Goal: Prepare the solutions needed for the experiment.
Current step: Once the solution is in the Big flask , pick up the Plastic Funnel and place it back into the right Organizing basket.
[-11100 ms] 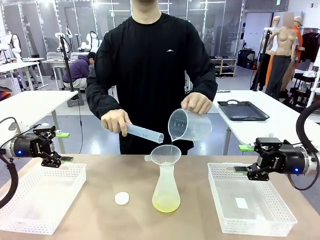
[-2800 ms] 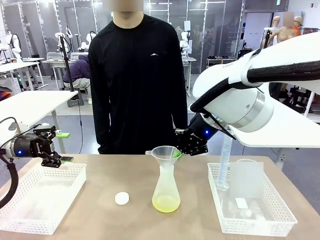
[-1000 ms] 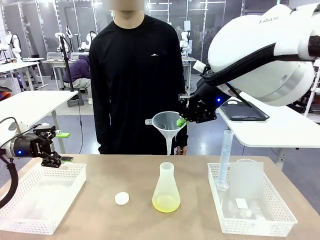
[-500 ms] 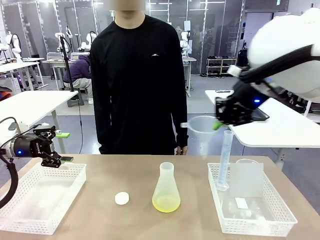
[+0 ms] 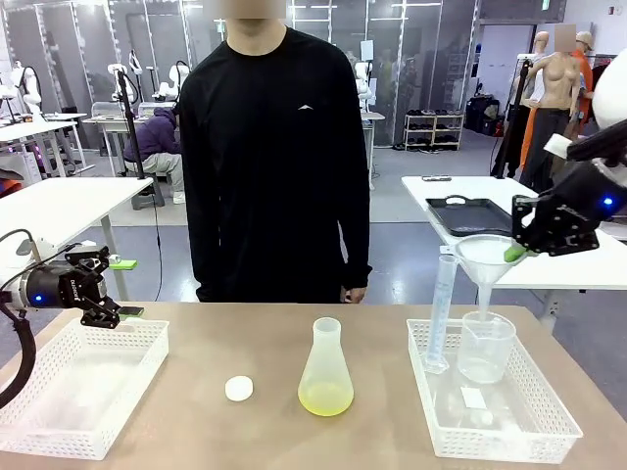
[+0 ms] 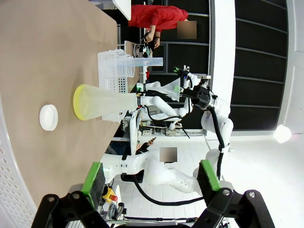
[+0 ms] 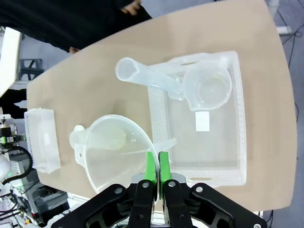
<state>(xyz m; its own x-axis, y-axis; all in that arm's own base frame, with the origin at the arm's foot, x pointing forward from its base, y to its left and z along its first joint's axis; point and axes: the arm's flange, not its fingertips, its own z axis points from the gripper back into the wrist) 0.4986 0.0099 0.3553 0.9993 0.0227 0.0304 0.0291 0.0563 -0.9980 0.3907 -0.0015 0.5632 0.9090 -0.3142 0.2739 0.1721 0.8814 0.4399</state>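
On the table's middle stands a conical flask (image 5: 325, 367) (image 6: 107, 100) holding a shallow pale yellow-green layer, the solutions (image 5: 325, 399). A clear funnel (image 5: 482, 257) (image 7: 114, 152) hangs in the air with my right gripper (image 5: 514, 253) (image 7: 157, 164) shut on its rim. Its spout is above the beaker (image 5: 486, 345) (image 7: 209, 88) in the right basket (image 5: 509, 443) (image 7: 240, 142). My left gripper (image 5: 125, 288) (image 6: 151, 176) hovers open with nothing in it over the far edge of the left basket (image 5: 78, 431).
A graduated cylinder (image 5: 441, 308) (image 7: 147, 76) stands in the right basket beside the beaker. A white round cap (image 5: 238, 389) (image 6: 48, 117) lies on the table left of the flask. A person in black stands at the far side, arms down.
My right arm has carried the funnel from above the flask across to the right and holds it over the basket's beaker. The left arm has not moved.
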